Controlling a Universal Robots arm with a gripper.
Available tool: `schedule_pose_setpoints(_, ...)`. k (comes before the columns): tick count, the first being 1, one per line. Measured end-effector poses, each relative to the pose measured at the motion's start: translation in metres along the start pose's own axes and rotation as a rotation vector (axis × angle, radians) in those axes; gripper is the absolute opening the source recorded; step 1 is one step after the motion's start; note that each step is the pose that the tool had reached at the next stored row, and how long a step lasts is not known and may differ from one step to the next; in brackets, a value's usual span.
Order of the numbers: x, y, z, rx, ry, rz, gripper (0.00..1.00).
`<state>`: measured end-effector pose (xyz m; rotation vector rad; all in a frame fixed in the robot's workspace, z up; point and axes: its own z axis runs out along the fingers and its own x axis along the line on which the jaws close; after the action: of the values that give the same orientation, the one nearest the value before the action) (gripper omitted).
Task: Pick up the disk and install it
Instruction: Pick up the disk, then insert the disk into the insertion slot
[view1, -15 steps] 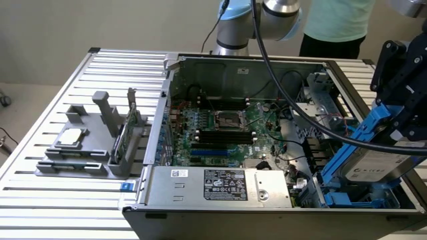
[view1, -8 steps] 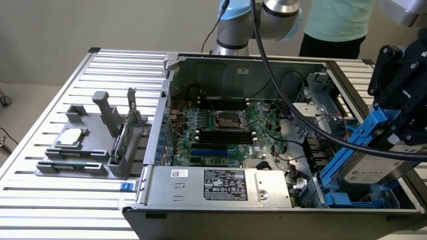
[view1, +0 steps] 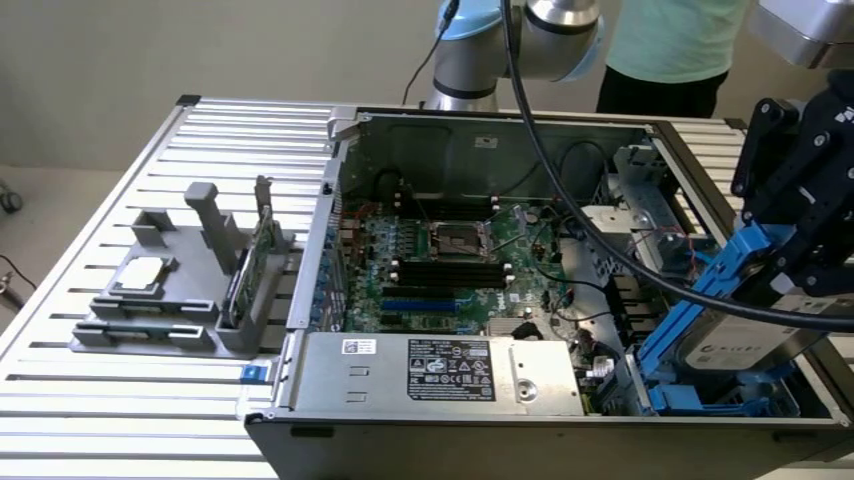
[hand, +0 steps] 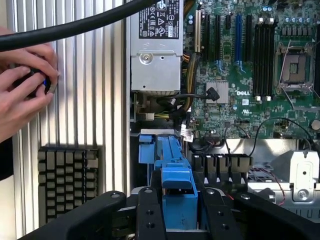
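The tool held the disk by its blue bracket, jaws closed against both sides of it. The disk hung tilted at the exterior view's right, over the near right corner of the open computer case. It was right of the motherboard and the power supply. The case sat on the slatted worktop.

Disk partly behind hand and cable; person mostly past the top edge
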<state>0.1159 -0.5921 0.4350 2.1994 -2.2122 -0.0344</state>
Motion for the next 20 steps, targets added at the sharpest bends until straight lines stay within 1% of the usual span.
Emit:
schedule_pose_setpoints(15,-0.0016,0.0015,0.004,0.0002,-0.0017,-0.004,0.33)
schedule_pose_setpoints(20,-0.0031,0.0015,0.005,0.0019,-0.0027,-0.004,0.33)
